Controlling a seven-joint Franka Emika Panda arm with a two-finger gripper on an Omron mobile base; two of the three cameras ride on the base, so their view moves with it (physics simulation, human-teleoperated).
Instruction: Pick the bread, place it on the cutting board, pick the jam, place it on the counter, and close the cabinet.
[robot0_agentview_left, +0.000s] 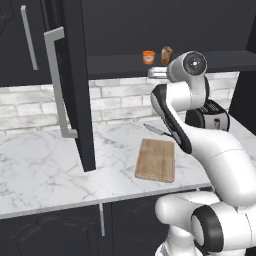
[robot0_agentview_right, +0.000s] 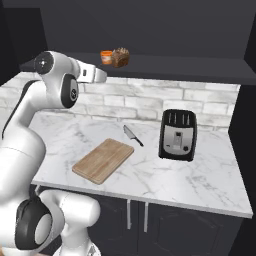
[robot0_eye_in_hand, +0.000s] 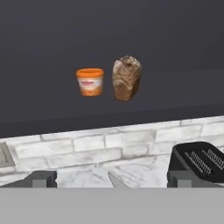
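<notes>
Bread (robot0_eye_in_hand: 127, 78), a small brown upright loaf piece with a tan crust, is seen on the dark shelf of the open upper cabinet, just to the right of the jam (robot0_eye_in_hand: 90, 82), a small squat orange jar with a lighter band. The two stand close but apart. Below them a white brick wall and a white marble desk (robot0_agentview_left: 50, 160) with grey veins are seen. On the desk a rectangular light-brown wooden cutting board (robot0_agentview_left: 156, 160) lies bare, with a steel knife (robot0_agentview_right: 132, 135) just behind it and a black toaster (robot0_agentview_right: 178, 134) to the right. The tall, nearly black cabinet door (robot0_agentview_left: 75, 85) with its long silver bar handle is swung wide open at the left. The pincer (robot0_eye_in_hand: 112, 179) is raised towards the shelf, short of the bread, its jaws spread wide with nothing held. Nothing of the task is judged done: bread and jam are to be moved, and the door shut.
</notes>
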